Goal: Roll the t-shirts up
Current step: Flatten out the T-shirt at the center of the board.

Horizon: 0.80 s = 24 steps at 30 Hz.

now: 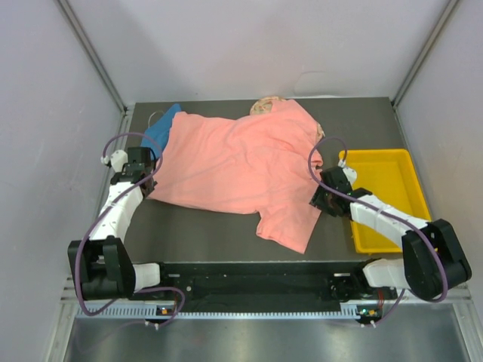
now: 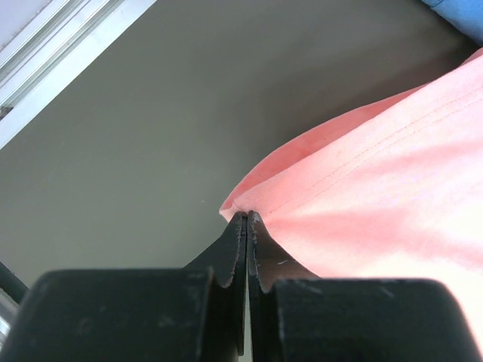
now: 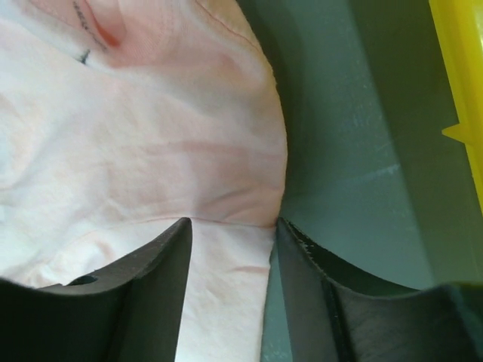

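The salmon-pink t-shirt lies spread across the dark table, one sleeve toward the near edge. My left gripper is at its left edge. In the left wrist view that gripper is shut on a corner of the pink hem. My right gripper sits at the shirt's right edge. In the right wrist view it is open, its jaws astride the pink cloth, with fabric lying between them. A blue t-shirt and a floral one peek out from under the pink one at the back.
A yellow tray stands on the right side of the table, close to my right arm; its rim shows in the right wrist view. Grey walls close in the table on the left, right and back.
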### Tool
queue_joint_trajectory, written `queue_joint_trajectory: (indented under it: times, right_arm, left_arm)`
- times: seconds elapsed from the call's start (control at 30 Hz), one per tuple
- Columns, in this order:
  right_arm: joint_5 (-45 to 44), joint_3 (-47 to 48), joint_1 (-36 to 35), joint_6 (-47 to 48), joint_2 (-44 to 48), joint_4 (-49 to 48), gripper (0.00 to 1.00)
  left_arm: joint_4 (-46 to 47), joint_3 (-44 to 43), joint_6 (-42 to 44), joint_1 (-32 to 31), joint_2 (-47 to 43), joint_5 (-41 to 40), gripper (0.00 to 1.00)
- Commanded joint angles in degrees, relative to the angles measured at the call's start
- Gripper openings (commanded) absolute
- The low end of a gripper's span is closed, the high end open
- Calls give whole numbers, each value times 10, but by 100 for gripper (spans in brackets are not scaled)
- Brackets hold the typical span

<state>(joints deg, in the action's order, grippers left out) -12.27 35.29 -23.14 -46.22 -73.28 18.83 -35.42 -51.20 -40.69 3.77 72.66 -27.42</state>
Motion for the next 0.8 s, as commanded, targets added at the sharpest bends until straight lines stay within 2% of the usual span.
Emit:
queue_joint_trajectory:
  times: [0.0,0.13,0.2,0.27,0.43,0.63,0.77]
  right_arm:
    - [-11,7,-4,-23,-17,-47,47]
    - [-6,19,-7,-19,-38,-49,34]
    - [-4,20,-7,-19,-39,-47,34]
    - [-6,20,-8,-19,-32,-42,28]
    - [-30,58,-8,-5,9,14,0]
    - [-83,193,-6,60,66,110,0]
    - [-93,360,16,118,69,176,0]
  left_arm:
    - [26,1,7,4,6,-4,0]
    - [28,1,3,4,6,-5,0]
    - [25,0,3,4,7,-5,0]
    - [25,0,0,4,8,-5,0]
    - [22,-14,2,4,13,-7,0]
    - [7,-88,23,4,9,-20,0]
    - [-5,-155,32,4,7,-11,0]
